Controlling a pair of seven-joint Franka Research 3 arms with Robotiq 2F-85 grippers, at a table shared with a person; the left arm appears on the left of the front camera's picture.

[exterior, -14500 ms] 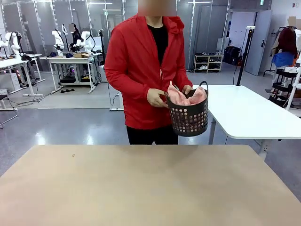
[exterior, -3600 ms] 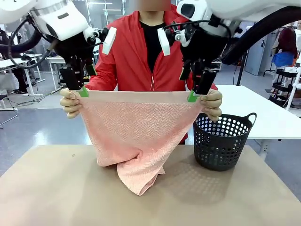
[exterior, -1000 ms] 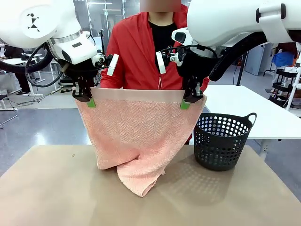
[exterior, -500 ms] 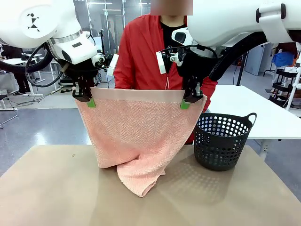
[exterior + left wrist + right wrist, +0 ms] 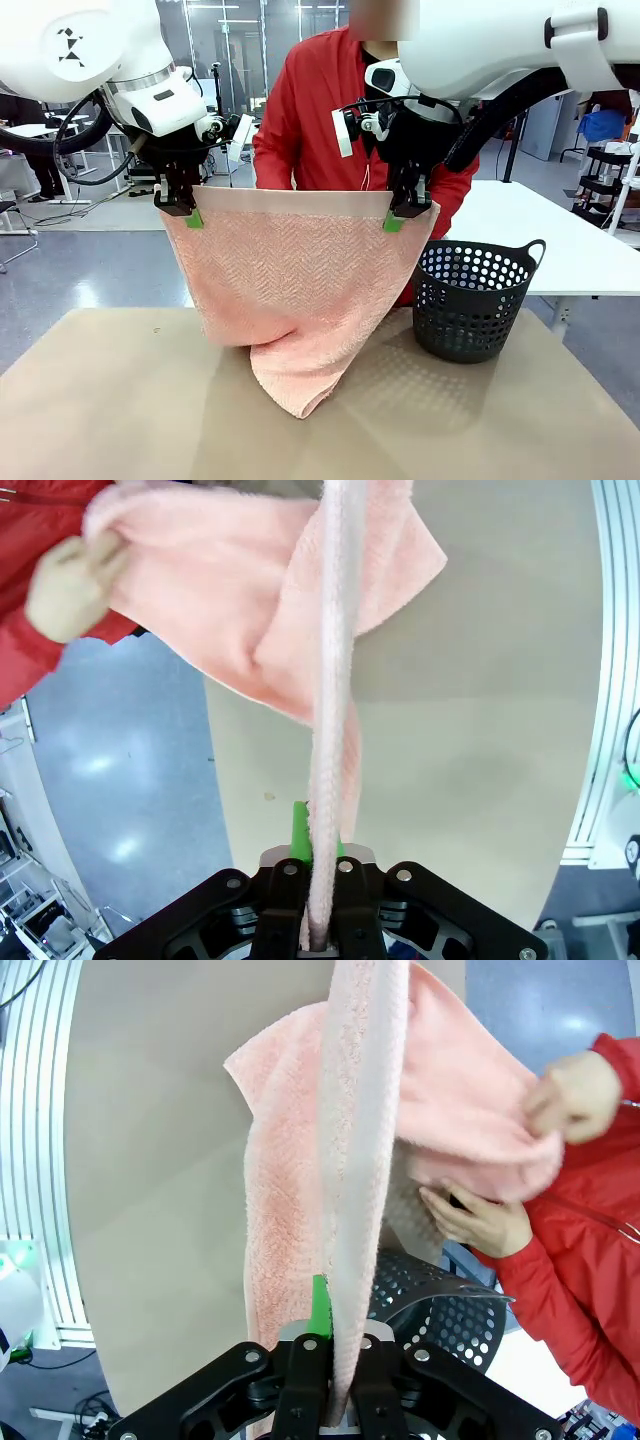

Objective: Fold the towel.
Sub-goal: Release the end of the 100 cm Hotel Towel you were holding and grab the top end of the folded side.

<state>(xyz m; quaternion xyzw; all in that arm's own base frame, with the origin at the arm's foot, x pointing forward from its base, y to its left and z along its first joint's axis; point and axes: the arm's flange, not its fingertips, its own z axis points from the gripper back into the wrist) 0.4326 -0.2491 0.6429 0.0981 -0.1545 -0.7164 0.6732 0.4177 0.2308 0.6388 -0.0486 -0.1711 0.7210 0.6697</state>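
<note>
1. Front view: the towel [image 5: 300, 290] hangs like a curtain across the middle of the frame, its smooth top band stretched level between your arms. The left gripper [image 5: 183, 208], centre left, pinches one top corner, and the right gripper [image 5: 405, 212], right of centre, pinches the other. Both pairs of fingers are clamped tight on the cloth. The lower part sags to a bunched point hanging above the table [image 5: 110, 400] at lower centre, beside the basket [image 5: 470, 300]. The person [image 5: 320, 120] stands behind the towel.
2. Left wrist view: you look along the towel's edge, a pale strip rising from the closed fingers at the bottom edge. A hand [image 5: 65, 575] gathers cloth in the upper left.
3. Right wrist view: the same edge-on strip climbs from the closed fingers. At the right, the person's hands grasp the bunched cloth above the basket.
4. Handling: expect the towel to be light, limp and grippy, holding no shape of its own. Hold it by the band corners, as you do now. For the fold, the free lower corners look like the next places to take hold.
</note>
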